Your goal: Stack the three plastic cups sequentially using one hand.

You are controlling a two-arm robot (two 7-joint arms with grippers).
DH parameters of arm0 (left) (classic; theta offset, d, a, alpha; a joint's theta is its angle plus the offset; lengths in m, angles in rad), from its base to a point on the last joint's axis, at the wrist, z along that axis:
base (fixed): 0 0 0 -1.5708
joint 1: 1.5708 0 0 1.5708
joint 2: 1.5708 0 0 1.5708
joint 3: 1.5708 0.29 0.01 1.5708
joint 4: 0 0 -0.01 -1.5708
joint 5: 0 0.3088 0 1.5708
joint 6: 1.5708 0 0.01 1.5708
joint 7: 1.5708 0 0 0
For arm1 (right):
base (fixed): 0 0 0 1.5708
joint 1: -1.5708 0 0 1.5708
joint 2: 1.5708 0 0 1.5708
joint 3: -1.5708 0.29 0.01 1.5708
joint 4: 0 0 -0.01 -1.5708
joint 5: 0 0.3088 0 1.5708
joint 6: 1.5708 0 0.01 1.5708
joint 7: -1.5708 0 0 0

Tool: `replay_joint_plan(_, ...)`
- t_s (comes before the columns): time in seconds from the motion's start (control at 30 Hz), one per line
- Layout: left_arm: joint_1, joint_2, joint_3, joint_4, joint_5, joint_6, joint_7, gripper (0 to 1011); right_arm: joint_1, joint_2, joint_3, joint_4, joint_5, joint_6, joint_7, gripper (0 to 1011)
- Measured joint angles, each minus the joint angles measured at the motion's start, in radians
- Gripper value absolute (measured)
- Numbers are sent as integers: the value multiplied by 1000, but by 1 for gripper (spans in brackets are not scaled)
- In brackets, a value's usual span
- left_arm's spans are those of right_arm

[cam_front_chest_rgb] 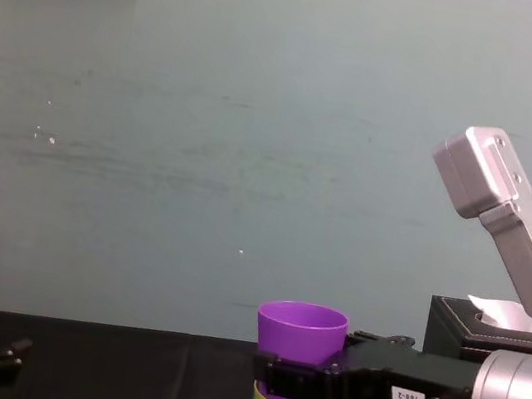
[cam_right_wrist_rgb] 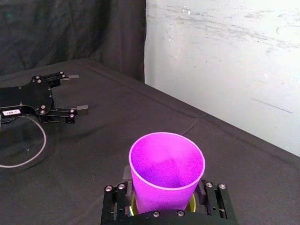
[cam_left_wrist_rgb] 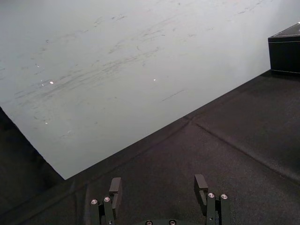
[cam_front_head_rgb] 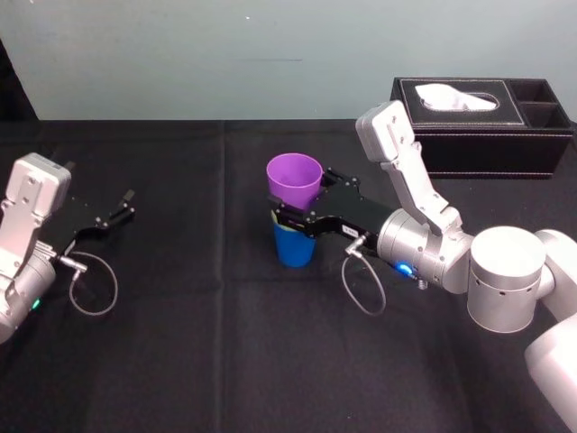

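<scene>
Reaching in level, right pincer [cam_front_head_rgb: 305, 200] releases the purple cup [cam_front_head_rgb: 294, 176]; left pincer [cam_left_wrist_rgb: 158, 186] rests apart, parked.

Bare cloth [cam_front_head_rgb: 180, 343] around the stacked cups [cam_front_head_rgb: 293, 248]; tissue box [cam_front_head_rgb: 469, 135] apparently well behind

A white label [cam_front_chest_rgb: 400, 394] on the right tool [cam_front_chest_rgb: 286, 360] reads roughly "188-2", right way up in the chest view. The left tool's [cam_right_wrist_rgb: 77, 93] tag [cam_right_wrist_rgb: 11, 112] reads roughly "188-1".
</scene>
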State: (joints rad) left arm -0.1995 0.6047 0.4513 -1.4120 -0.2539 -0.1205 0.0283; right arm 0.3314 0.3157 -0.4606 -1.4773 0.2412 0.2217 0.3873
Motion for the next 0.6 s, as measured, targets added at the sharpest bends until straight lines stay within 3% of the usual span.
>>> replay_joint_plan(0.27,0,0,0,0,0,0,0,1011,0,0,1,0,0,0,0,971)
replay_joint_plan(0.5,0,0,0,0,0,0,0,1011,-2,0,4,-4,0,-4,-2,1004)
replay_joint_plan(0.6,0,0,0,0,0,0,0,1011,-24,-2,25,-22,-7,-18,-39,1004)
